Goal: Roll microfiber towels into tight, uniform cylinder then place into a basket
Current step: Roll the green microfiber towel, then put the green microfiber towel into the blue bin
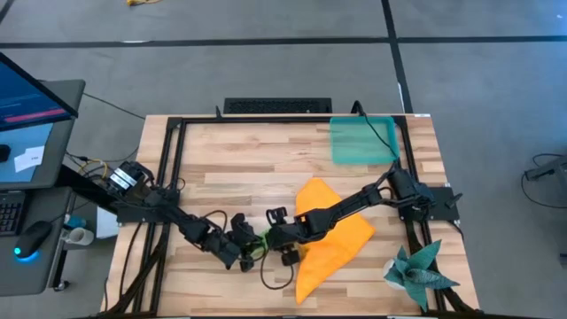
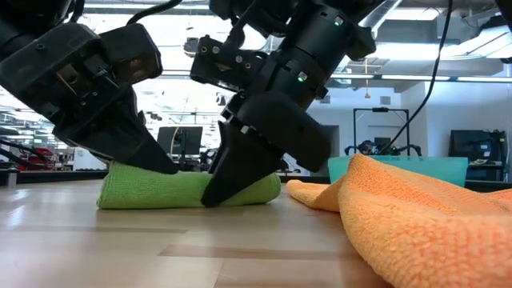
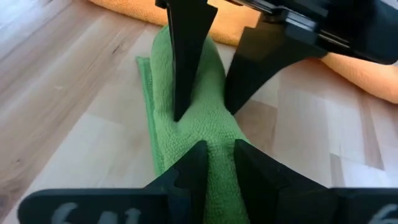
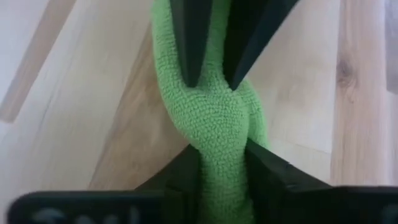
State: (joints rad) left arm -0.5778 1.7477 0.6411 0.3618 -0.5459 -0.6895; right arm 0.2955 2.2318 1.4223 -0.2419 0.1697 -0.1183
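Note:
A lime green microfiber towel (image 2: 160, 192), rolled into a short cylinder, lies on the wooden table near its front middle. My left gripper (image 3: 219, 167) is shut on its left part. My right gripper (image 4: 224, 169) is shut on its right part, a finger's length away. The orange microfiber towel (image 1: 332, 239) lies crumpled and unrolled just right of the roll, under the right arm. The translucent teal basket (image 1: 361, 140) stands at the table's far right. My left gripper pinches the green roll's left part (image 3: 217, 146) between its two fingers, which lie across the roll. They slant down from the table's left. The roll rests on the table. My right gripper pinches the roll's right part (image 4: 221, 140) between its two fingers, across the roll, and the cloth is squeezed narrower there. The fingers (image 2: 232, 180) slant down from the right and far side. The roll stays on the table.
A dark teal spiky potted plant sits at the table's near right corner. A black frame runs along the table's edges. Bare wood lies open at the far left and in front of the roll.

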